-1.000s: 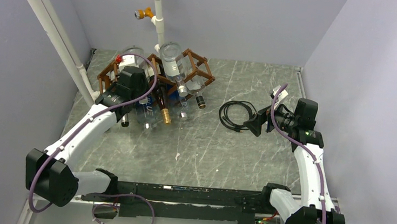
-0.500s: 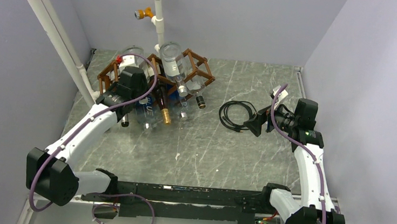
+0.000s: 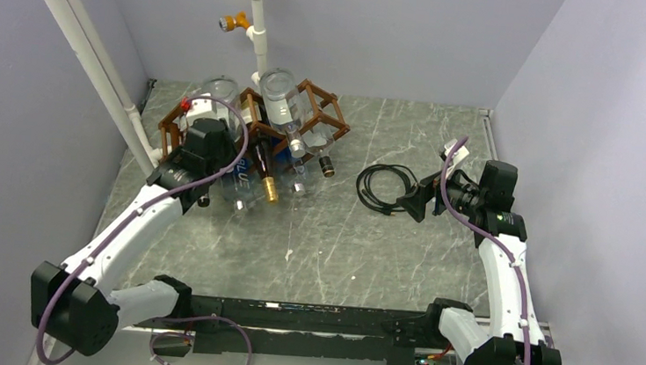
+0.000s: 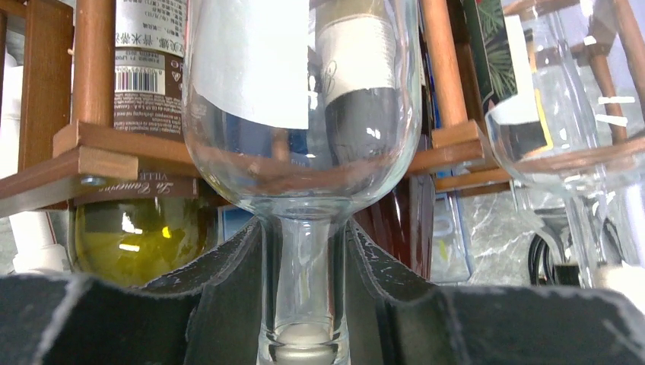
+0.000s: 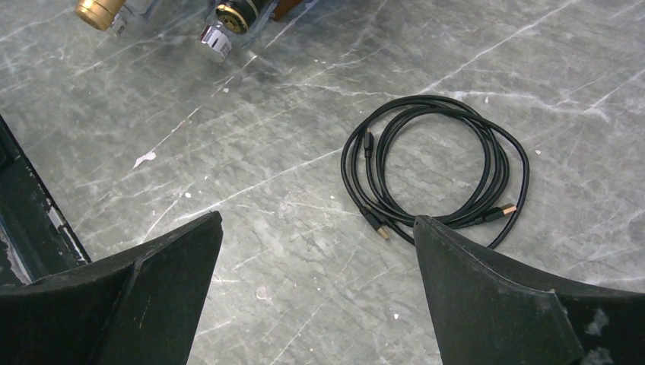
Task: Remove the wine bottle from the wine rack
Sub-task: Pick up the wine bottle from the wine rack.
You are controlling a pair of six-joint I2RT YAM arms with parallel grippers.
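**Left pincer clamped on a clear bottle's neck at the rack**

A brown wooden lattice wine rack [image 4: 114, 141] sits crowded at the upper left of the overhead view, on a grey marbled table [image 3: 340, 255]. A white plastic pipe [image 3: 257, 18] rises just behind it. Several bottles lie packed in its cells. In the left wrist view an olive-green glass bottle [image 4: 137, 232] shows low on the left, a dark bottle with a pale label [image 4: 357, 76] lies behind centre, and another clear bottle [image 4: 555, 114] is on the right. A black coiled cable [image 5: 433, 171] lies on the table right of the rack, well apart from it.

The clear glass wine bottle [image 4: 300, 114] fills the centre of the left wrist view, resting in the rack. Its neck runs down between the fingers of the left pincer [image 4: 304, 293], which grips it narrowly on both sides. The right pincer [image 5: 318, 228] hangs wide apart over the cable, holding nothing.
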